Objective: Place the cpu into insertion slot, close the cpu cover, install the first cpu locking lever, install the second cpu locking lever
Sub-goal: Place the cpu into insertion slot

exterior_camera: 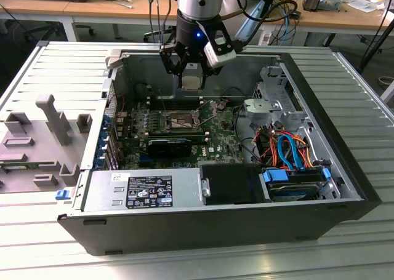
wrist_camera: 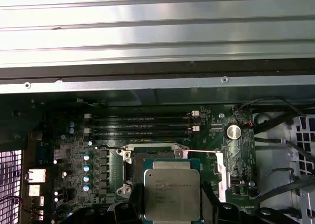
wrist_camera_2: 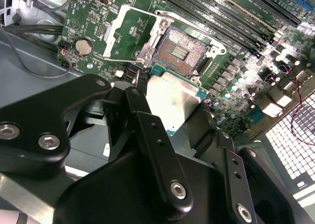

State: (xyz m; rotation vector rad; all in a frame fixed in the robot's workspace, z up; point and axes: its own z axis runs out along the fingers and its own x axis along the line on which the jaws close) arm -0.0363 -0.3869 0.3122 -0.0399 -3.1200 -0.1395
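Jaws pinched cpu point(exterior_camera: 192, 83) by opposite edges, chip level, metal top up. Gripper point(exterior_camera: 191, 76) hung from upright arm, pointing straight down, above insertion slot point(exterior_camera: 178, 121); cpu clear of slot, not yet seated. Grey fixture tray point(exterior_camera: 43, 138) lay well apart from slot on exterior view's left, outside case. cpu cover point(wrist_camera_2: 153, 39) stood swung open at slot's edge, socket bare. Long black memory slots point(wrist_camera: 142, 119) ran just beside slot. Drive cage with orange and blue cables point(exterior_camera: 286, 151) sat toward exterior view's right of slot.
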